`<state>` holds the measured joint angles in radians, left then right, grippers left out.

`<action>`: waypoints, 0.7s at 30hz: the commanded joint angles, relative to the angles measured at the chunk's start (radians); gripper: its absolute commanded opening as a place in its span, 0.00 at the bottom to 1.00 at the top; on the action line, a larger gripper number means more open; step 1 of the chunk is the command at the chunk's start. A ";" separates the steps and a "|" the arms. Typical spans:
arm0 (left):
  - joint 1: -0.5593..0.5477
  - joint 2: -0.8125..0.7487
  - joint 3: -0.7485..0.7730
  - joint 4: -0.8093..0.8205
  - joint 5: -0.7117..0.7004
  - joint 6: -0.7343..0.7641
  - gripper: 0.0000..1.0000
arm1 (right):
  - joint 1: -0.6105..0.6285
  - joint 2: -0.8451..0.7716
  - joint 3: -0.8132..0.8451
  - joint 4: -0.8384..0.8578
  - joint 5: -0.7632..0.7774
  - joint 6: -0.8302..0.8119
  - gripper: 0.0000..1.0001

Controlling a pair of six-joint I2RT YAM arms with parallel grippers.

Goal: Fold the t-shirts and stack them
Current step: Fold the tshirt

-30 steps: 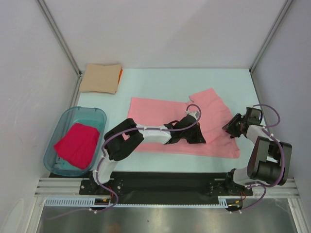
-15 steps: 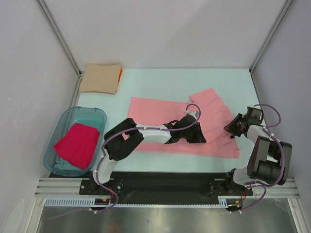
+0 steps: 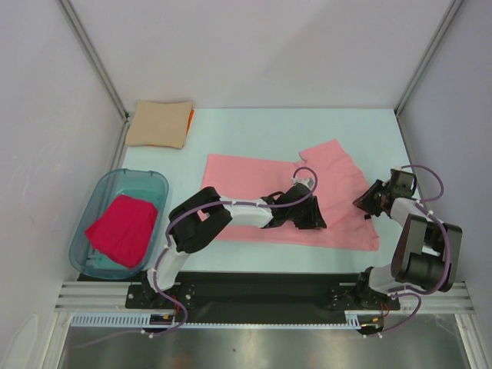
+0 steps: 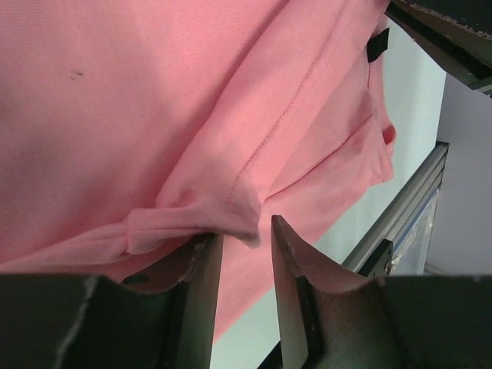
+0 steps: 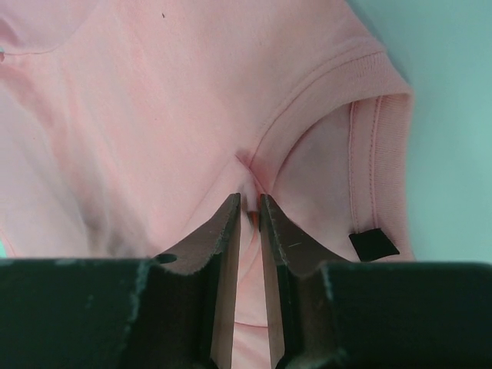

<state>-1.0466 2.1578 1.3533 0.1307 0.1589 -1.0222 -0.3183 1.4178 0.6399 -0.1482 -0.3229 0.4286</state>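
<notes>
A salmon-pink t-shirt (image 3: 254, 181) lies spread across the middle of the table, one sleeve folded up at the back right. My left gripper (image 3: 315, 219) is low over its near edge. In the left wrist view the left gripper (image 4: 244, 231) is open, and a bunched fold of the shirt (image 4: 192, 211) rests at the left fingertip. My right gripper (image 3: 361, 201) is at the shirt's right side. In the right wrist view it (image 5: 248, 201) is nearly shut on a pinch of cloth beside the collar, near the dark label (image 5: 374, 244).
A folded tan t-shirt (image 3: 159, 123) lies on an orange one (image 3: 191, 117) at the back left corner. A translucent teal tub (image 3: 100, 188) at the left holds a crimson-pink t-shirt (image 3: 123, 227). White walls and metal posts close in the table.
The left arm's elbow has shifted slightly toward the right; its gripper stays over the shirt's near edge. The right gripper has hardly moved.
</notes>
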 commanded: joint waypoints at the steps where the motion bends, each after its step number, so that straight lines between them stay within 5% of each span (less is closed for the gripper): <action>1: 0.000 0.007 0.044 -0.022 -0.024 -0.019 0.36 | -0.005 0.013 0.020 0.032 -0.013 -0.002 0.22; 9: 0.002 -0.001 0.081 -0.081 -0.048 0.030 0.00 | -0.004 0.007 0.026 0.010 0.014 -0.004 0.07; 21: 0.030 -0.107 0.014 -0.102 0.030 0.076 0.00 | 0.159 -0.221 0.096 -0.266 0.293 -0.004 0.00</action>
<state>-1.0363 2.1468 1.3853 0.0334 0.1520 -0.9840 -0.1925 1.2819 0.6895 -0.3111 -0.1402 0.4175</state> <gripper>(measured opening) 0.014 0.012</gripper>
